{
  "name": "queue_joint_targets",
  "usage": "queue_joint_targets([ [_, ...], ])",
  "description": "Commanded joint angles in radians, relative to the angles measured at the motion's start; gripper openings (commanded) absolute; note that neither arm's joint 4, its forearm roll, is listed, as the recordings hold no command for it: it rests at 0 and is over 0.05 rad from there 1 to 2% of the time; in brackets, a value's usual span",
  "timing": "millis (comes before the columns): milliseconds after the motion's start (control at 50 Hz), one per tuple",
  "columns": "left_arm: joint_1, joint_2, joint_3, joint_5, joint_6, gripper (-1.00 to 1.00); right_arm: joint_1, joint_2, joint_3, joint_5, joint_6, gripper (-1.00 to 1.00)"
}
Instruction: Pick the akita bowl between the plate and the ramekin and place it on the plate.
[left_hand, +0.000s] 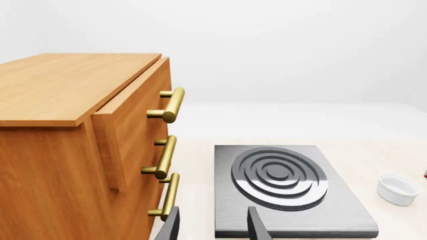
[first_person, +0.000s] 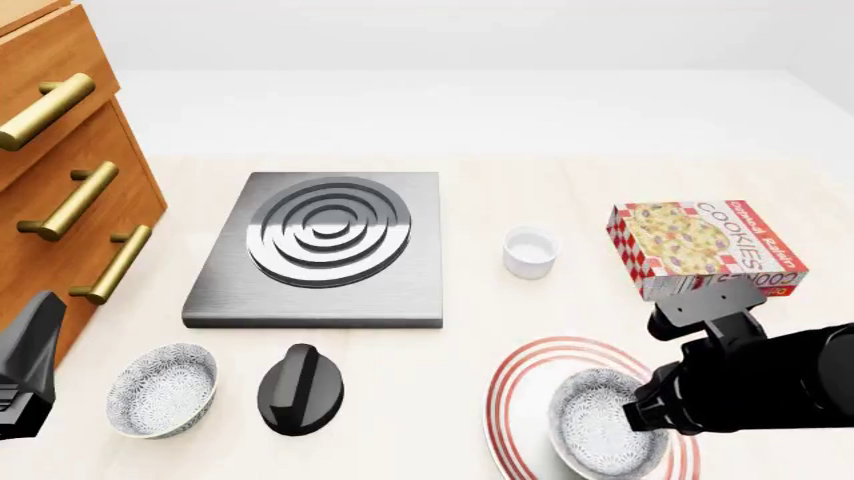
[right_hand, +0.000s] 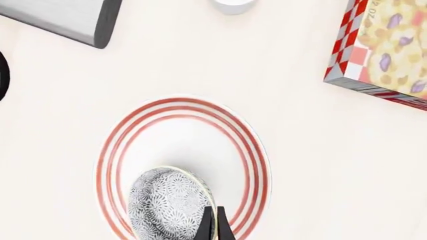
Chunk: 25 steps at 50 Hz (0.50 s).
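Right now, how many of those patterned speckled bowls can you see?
2. One akita bowl is over the plate at the near right, its rim pinched by the right hand. The other bowl sits at the near left, beside the black knob.

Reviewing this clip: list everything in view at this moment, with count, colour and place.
akita bowl: one, speckled grey, over the plate, rim pinched by the right tool
second bowl: one, same pattern, front left
plate: one, white with red rings, front right
ramekin: one, white, beyond the plate
stove burner: one, grey metal, centre
knob: one, black, in front of the burner
cookie box: one, red and white, right
drawer cabinet: one, wood with brass handles, left
left tool: black, open, empty
right tool: black, shut on the bowl's rim
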<state>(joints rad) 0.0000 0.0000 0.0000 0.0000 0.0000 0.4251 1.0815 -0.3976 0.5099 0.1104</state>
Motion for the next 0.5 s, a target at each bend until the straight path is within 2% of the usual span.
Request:
queue_joint_targets([
  [20,0.0,0.0,0.0,0.0,0.0,1.0,-0.012,0.013,0.014,-0.018,-0.014,-1.0],
  [200,0.0,0.0,0.0,0.0,0.0,1.0,-0.024,0.061,0.011,-0.06,-0.013,-1.0],
  [220,0.0,0.0,0.0,0.0,0.0,1.0,-0.026,0.06,0.011,-0.059,-0.016,1.0],
  [400,0.0,0.0,0.0,0.0,0.0,1.0,-0.058,0.011,-0.021,0.002,-0.027,1.0],
  [500,0.0,0.0,0.0,0.0,0.0,1.0,-0.083,-0.07,-0.057,0.085,-0.034,1.0],
])
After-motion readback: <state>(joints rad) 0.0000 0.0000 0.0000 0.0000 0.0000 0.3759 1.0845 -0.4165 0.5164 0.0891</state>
